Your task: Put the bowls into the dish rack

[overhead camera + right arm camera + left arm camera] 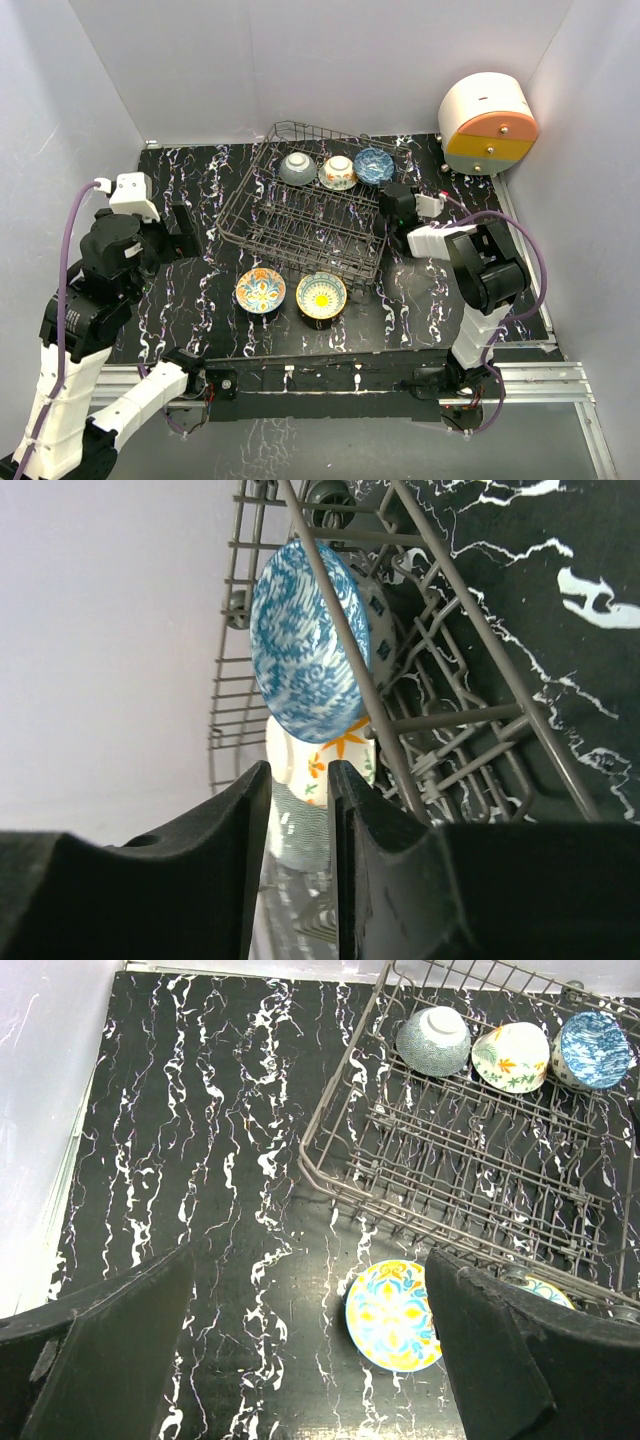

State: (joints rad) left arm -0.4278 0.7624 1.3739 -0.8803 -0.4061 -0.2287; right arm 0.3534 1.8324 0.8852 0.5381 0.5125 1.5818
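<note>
The dark wire dish rack [300,232] stands mid-table. Three bowls stand on edge along its back row: speckled grey [297,167], orange-green floral [338,172] and blue [373,166]. The orange-blue floral bowl [260,290] and the yellow sunflower bowl [321,295] sit upright on the table in front of the rack. My right gripper [393,203] is at the rack's right side just short of the blue bowl [305,640], narrowly open and empty [298,770]. My left gripper [182,235] is wide open and empty [310,1260], left of the rack, above the table beside the orange-blue bowl [394,1315].
A round white, orange and yellow drawer unit [488,125] stands at the back right corner. White walls close in the black marbled table [210,190] on three sides. The rack's near rim [420,1222] lies just beyond the left fingers.
</note>
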